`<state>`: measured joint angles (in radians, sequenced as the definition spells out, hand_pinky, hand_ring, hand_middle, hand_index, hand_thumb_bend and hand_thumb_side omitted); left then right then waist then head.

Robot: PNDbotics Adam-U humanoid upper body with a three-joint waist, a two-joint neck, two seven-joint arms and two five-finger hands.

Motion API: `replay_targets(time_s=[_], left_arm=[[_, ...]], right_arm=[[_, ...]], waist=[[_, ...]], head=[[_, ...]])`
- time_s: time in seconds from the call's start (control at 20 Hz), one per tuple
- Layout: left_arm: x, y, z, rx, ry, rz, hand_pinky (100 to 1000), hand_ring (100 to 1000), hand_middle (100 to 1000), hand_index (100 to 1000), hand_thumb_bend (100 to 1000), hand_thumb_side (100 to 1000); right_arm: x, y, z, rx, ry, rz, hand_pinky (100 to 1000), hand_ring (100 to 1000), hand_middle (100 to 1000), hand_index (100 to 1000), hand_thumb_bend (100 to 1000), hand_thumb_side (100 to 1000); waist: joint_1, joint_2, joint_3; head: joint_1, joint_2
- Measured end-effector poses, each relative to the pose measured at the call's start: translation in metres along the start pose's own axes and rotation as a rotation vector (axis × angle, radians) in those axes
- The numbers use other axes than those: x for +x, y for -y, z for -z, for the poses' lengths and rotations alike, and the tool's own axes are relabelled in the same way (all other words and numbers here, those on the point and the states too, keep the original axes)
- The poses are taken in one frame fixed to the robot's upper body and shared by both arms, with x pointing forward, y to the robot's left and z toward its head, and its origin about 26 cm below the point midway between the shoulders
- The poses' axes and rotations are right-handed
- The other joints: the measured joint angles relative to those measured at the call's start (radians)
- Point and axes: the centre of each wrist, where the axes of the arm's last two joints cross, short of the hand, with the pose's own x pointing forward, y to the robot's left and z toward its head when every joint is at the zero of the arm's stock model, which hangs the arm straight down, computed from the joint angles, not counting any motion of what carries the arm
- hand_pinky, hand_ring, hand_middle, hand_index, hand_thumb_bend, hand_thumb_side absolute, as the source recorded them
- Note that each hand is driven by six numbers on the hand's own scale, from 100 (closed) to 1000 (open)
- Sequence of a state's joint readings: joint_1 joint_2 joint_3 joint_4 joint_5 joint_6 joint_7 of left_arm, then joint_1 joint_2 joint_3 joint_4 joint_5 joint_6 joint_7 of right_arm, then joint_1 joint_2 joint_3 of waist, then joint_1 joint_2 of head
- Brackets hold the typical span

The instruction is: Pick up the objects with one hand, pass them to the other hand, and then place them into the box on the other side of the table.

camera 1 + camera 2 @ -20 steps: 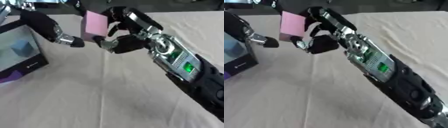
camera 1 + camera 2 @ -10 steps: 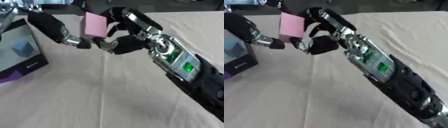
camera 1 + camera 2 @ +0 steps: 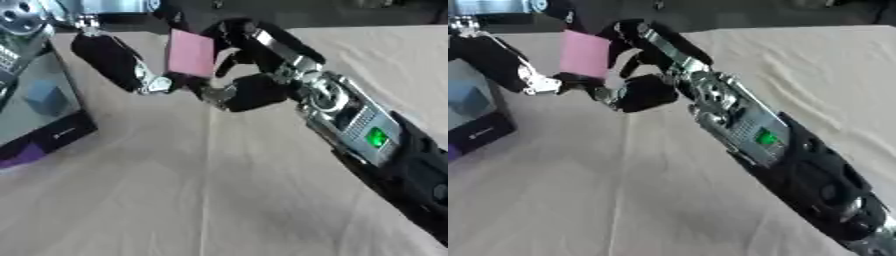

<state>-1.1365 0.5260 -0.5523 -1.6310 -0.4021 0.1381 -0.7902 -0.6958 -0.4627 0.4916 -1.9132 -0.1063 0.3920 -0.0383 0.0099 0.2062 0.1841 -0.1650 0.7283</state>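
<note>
A pink block [image 3: 191, 52] is held up above the table at the top middle. My right hand [image 3: 258, 90] is shut on it, thumb and fingers pinching its right side, with the arm coming in from the lower right. From the upper left my left hand [image 3: 114, 60] reaches in, its fingers [image 3: 154, 84] spread, one at the block's lower left corner and another at its top left; I cannot tell whether they touch it. A dark box [image 3: 54, 134] stands open at the left edge, with a blue cube [image 3: 44, 98] inside.
A beige cloth [image 3: 175, 200] covers the table, with a crease down its middle. Something purple [image 3: 24, 155] lies against the box's lower edge. My right forearm [image 3: 763, 140] crosses the right half of the table.
My left hand has edged a little to the right, towards the pink block. The right hand has kept the block nearly still.
</note>
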Motion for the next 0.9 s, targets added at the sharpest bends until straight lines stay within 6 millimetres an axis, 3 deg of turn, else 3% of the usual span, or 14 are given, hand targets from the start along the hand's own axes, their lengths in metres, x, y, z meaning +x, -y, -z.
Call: replay_targets(time_s=[0.2,0.35,0.45,0.6,0.65,0.75,0.9], left_arm=[[0.0024,-0.0005,-0.0008,0.012,-0.019,-0.027,839,761,486,550,100,217],[0.0030,-0.0002,-0.0007,0.021,-0.029,-0.038,804,701,432,485,100,196],[0.0036,0.0002,-0.0004,0.029,-0.034,-0.040,786,673,405,460,100,191],[0.0049,0.0002,-0.0007,0.057,-0.048,-0.031,772,632,354,408,100,177],[0.0054,0.0003,-0.0008,0.068,-0.053,-0.028,771,629,350,404,100,177],[0.0059,0.0005,-0.0012,0.087,-0.065,-0.021,766,617,335,387,100,171],[0.0055,0.0014,-0.0018,0.108,-0.080,-0.015,757,601,307,362,100,170]], right_arm=[[0.0003,0.0009,0.0001,-0.001,-0.001,-0.001,591,757,489,454,100,100],[0.0007,0.0011,0.0004,0.001,-0.003,-0.001,592,759,493,458,100,100],[0.0007,0.0011,0.0004,0.003,-0.004,0.000,603,770,507,473,179,100],[0.0007,0.0015,0.0004,0.000,-0.003,-0.002,649,834,599,575,419,100],[0.0008,0.0019,0.0003,-0.002,-0.001,-0.008,652,838,607,584,427,100],[0.0008,0.0029,0.0002,0.002,0.005,-0.027,675,880,676,666,440,178],[-0.0005,0.0048,-0.0008,0.021,0.007,-0.073,706,935,764,768,374,324]], waist=[[0.000,0.000,-0.001],[0.000,0.000,-0.001],[0.000,0.000,-0.001],[0.000,0.000,-0.001],[0.000,0.000,-0.001],[0.000,0.000,-0.001],[0.000,0.000,-0.003]], head=[[0.004,-0.010],[0.004,-0.014],[0.004,-0.014],[0.004,-0.014],[0.004,-0.014],[0.004,-0.014],[0.003,-0.014]])
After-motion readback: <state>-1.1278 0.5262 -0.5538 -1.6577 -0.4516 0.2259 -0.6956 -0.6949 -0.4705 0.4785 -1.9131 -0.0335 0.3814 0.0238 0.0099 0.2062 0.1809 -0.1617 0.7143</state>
